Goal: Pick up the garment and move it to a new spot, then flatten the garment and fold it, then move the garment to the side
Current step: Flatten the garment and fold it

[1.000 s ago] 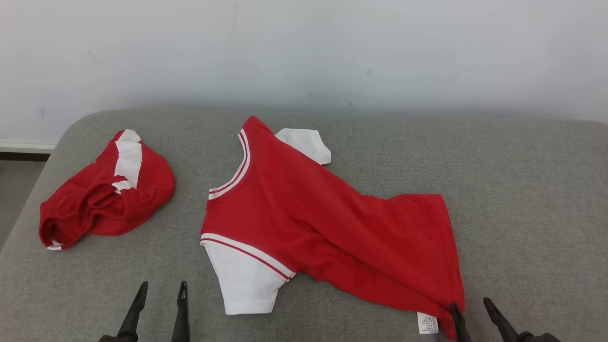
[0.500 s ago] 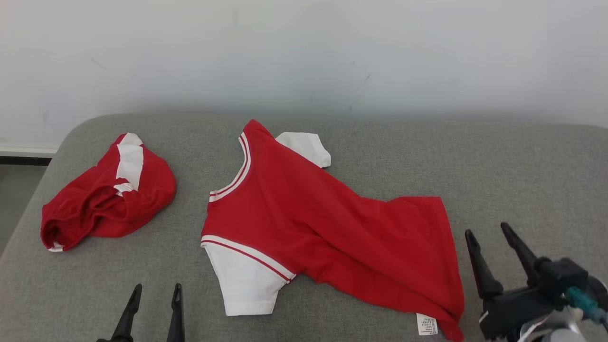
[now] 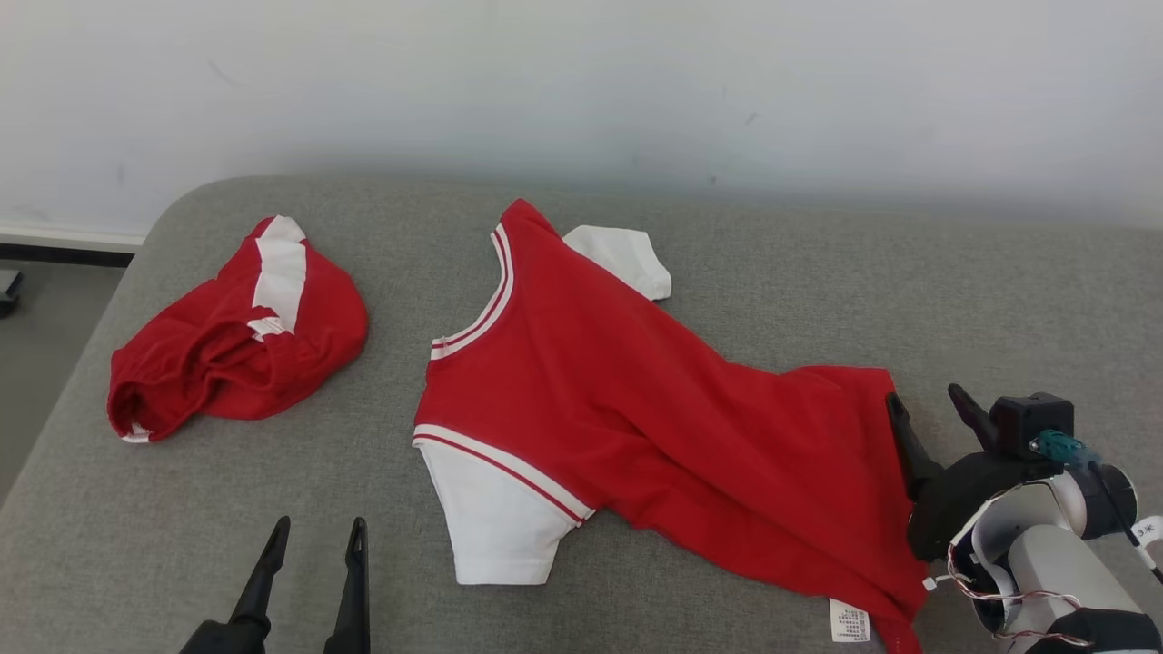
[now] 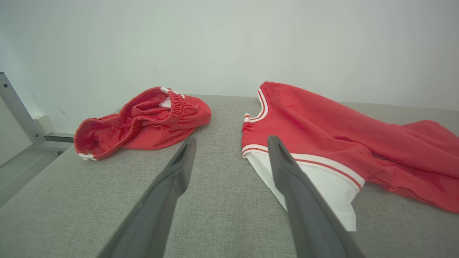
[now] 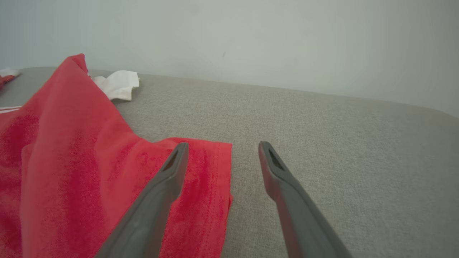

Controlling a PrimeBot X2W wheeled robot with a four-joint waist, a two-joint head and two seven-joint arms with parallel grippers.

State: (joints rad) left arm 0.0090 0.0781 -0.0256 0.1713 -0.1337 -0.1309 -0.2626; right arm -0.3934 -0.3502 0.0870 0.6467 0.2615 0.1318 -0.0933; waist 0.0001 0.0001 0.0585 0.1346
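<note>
The garment (image 3: pixel 654 409) is a red T-shirt with white sleeves, lying spread and slightly twisted on the grey cushion (image 3: pixel 818 272), neck to the left and hem to the right. My right gripper (image 3: pixel 925 394) stands open at the far end of the hem. In the right wrist view its left finger is over the hem corner (image 5: pixel 215 161) and its right finger over bare cushion, with the right gripper (image 5: pixel 223 144) holding nothing. My left gripper (image 3: pixel 320 525) is open and empty in front of the near white sleeve (image 3: pixel 495 527). The left wrist view has the left gripper (image 4: pixel 232 139) pointing between the garment (image 4: pixel 322 122) and the shorts.
A crumpled pair of red shorts (image 3: pixel 236 336) with a white stripe lies at the cushion's left end, also in the left wrist view as the shorts (image 4: pixel 143 122). The cushion's left edge drops to the floor (image 3: pixel 45 318). A pale wall (image 3: pixel 581 82) stands behind.
My right gripper has left the hem's near corner, opened fully and moved to the far end of the hem. The camera has shifted. The garment and my left gripper stay as they were.
</note>
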